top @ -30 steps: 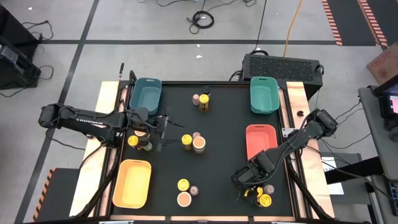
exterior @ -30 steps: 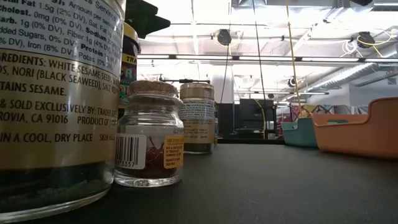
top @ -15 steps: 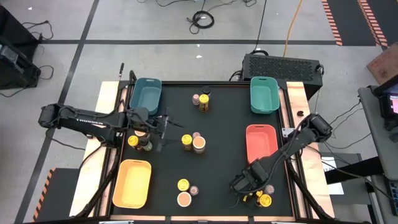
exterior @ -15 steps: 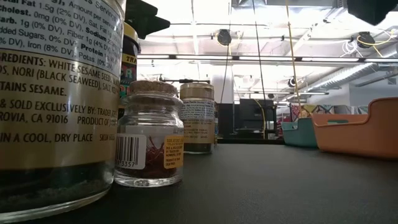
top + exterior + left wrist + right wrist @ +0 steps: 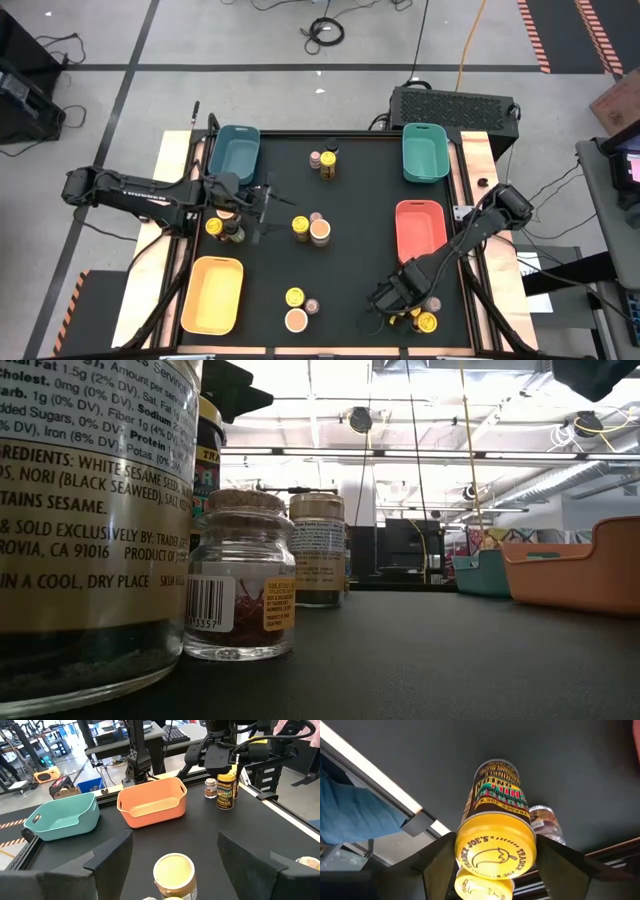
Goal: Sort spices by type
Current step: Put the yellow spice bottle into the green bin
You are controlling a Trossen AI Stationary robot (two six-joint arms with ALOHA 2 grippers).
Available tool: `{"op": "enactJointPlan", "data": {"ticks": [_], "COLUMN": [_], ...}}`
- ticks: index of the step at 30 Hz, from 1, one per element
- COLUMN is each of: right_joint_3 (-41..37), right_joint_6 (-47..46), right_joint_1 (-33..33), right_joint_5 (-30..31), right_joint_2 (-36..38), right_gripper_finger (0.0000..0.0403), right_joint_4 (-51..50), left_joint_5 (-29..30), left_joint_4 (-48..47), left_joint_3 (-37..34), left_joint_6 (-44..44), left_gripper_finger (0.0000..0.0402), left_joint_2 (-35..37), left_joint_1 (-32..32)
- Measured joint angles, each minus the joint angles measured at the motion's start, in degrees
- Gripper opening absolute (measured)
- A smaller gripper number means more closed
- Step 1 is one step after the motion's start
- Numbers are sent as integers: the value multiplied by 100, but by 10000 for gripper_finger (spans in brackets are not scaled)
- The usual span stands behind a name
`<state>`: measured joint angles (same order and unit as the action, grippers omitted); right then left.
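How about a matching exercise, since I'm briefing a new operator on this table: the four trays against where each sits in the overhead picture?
Trays:
1. yellow tray
2. coral tray
3. blue tray
4. green tray

Places in the high view:
a. upper right corner of the black mat
b. lower left corner
c. right edge, about midway
d. upper left corner

Pairs: 1-b, 2-c, 3-d, 4-a.
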<state>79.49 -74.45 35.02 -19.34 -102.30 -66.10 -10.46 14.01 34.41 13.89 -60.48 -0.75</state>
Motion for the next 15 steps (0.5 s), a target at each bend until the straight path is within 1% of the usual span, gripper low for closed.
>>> {"op": "enactJointPlan", "data": {"ticks": [5,11,15], "right_joint_3": [-1,-5,-19], "right_joint_6": [21,47,56], "right_joint_1": [22,50,162], "right_joint_5": [165,205,431], "right_joint_2": [0,0,-25], "right_gripper_finger": [254,254,254], "right_joint_4": [17,15,45], "left_joint_5": [0,0,0], "left_joint_4": [-9,-18,-50], "left_joint_3": [0,0,0], "left_joint_6": [0,2,2], "left_gripper_finger": [290,290,290], "left_joint_2": [0,-1,-1], "left_joint_1": [0,0,0]}}
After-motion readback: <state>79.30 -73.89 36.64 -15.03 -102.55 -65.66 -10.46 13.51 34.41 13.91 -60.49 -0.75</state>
